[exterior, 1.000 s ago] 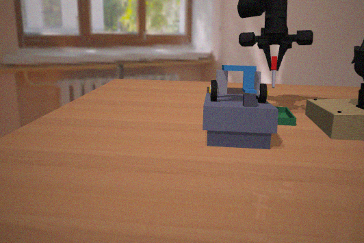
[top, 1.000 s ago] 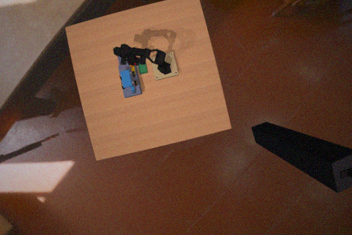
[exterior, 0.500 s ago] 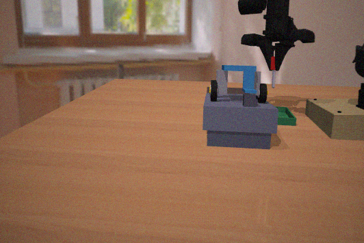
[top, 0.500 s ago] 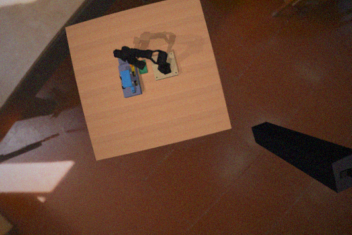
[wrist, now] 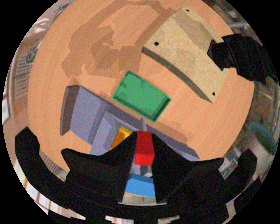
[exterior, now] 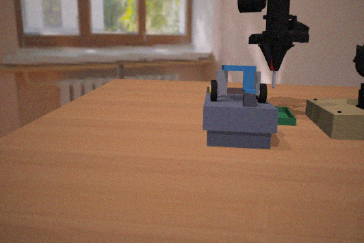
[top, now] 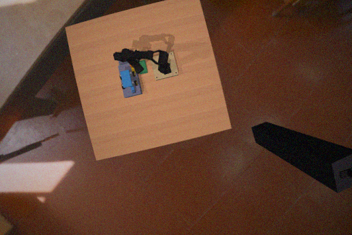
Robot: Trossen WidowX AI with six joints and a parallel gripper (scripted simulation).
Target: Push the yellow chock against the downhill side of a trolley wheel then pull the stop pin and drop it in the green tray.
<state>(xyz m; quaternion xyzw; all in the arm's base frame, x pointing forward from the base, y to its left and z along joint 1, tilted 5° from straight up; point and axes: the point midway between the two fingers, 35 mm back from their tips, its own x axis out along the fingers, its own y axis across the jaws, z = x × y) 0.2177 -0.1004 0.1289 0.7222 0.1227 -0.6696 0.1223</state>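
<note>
My gripper (exterior: 274, 68) (wrist: 143, 136) is shut on the red-headed stop pin (exterior: 273, 79) (wrist: 144, 150). The pin is clear of the ramp, and its grey shaft points down in the air. The green tray (top: 144, 67) (exterior: 287, 122) (wrist: 134, 110) lies on the table beside the ramp, lower than the pin and ahead of the fingers in the wrist view. The blue trolley (top: 126, 79) (exterior: 250, 79) (wrist: 140, 186) stands on the ramp (exterior: 239, 119) (wrist: 84, 119). The yellow chock (top: 133, 69) (wrist: 121, 135) sits near a trolley wheel at the downhill side; a finger hides whether they touch.
The arm's pale base board (top: 175, 69) (exterior: 345, 126) (wrist: 182, 45) lies on the other side of the tray from the ramp. A grey block (exterior: 250, 100) stands on the ramp's near end by the trolley. The wooden table (top: 159, 122) (exterior: 137, 184) carries everything.
</note>
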